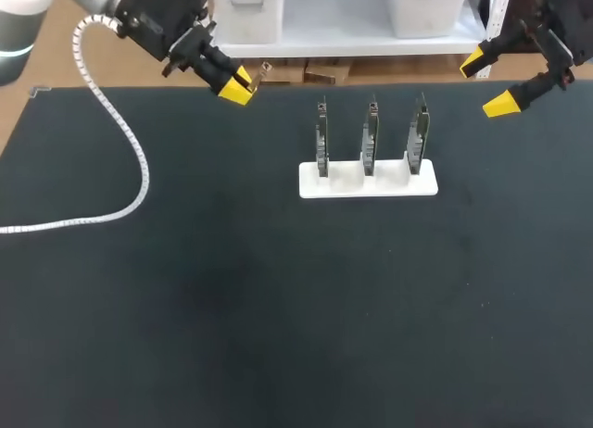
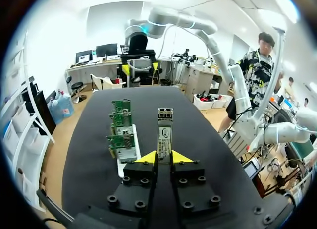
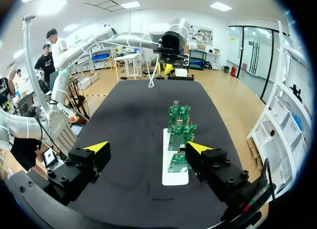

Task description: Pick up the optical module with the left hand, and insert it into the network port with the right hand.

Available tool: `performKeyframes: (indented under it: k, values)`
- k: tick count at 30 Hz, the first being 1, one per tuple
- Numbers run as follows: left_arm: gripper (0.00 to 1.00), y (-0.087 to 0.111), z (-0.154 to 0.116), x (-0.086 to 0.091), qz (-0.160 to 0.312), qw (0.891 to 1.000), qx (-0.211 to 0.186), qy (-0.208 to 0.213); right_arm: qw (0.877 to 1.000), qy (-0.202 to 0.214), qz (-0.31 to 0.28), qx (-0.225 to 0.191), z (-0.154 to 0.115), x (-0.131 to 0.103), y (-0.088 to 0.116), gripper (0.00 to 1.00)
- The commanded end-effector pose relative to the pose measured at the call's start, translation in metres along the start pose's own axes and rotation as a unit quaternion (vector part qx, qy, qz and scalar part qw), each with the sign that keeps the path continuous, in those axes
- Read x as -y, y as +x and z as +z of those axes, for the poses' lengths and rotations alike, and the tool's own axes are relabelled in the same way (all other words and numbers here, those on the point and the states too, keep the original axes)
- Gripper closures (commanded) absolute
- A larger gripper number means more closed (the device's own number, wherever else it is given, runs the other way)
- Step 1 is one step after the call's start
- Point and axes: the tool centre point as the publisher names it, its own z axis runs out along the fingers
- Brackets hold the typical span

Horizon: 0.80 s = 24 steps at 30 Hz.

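The optical module (image 2: 164,134) is a slim, metal-cased bar, stiff and probably light. It stands out ahead of the left tool (image 2: 164,157), whose yellow-tipped fingers are clenched on its rear end from both sides. Its bare metal flanks look smooth, so a loose grip there could slip. The free front end carries the openings and looks the more delicate part, best left untouched. For the right tool to take it, the flat long sides of the midsection, ahead of the left fingers, seem the sound place, leaving the end that enters the port clear.

In the head view the module hangs above the far left of the surface (image 1: 278,308). It is well apart from the white holder (image 1: 389,188) with its three upright circuit boards (image 1: 370,136). The network port presumably sits on one of those boards, but I cannot make it out. The right tool (image 1: 488,82) hovers released beyond the holder's right end, fingers wide apart and holding nothing.
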Motion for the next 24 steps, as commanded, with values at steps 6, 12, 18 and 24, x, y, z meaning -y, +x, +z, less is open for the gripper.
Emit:
performKeyframes:
  k: [6,12,18,24]
  values:
    - [1.0,-0.006,0.017,0.023,-0.001,0.971,0.0,-0.238,1.0,0.001,0.0,0.0,0.0,-0.001,0.0,0.0]
    - [1.0,-0.012,0.029,0.014,-0.006,0.965,0.014,-0.263,1.0,0.001,0.0,0.0,0.0,-0.001,0.0,0.0]
    - [1.0,-0.018,0.043,0.004,-0.008,0.964,0.011,-0.266,1.0,0.001,0.0,0.0,0.0,-0.001,0.0,0.0]
    - [1.0,-0.026,0.053,-0.009,-0.005,0.966,0.014,-0.258,1.0,0.001,0.0,0.0,0.0,-0.001,0.0,0.0]
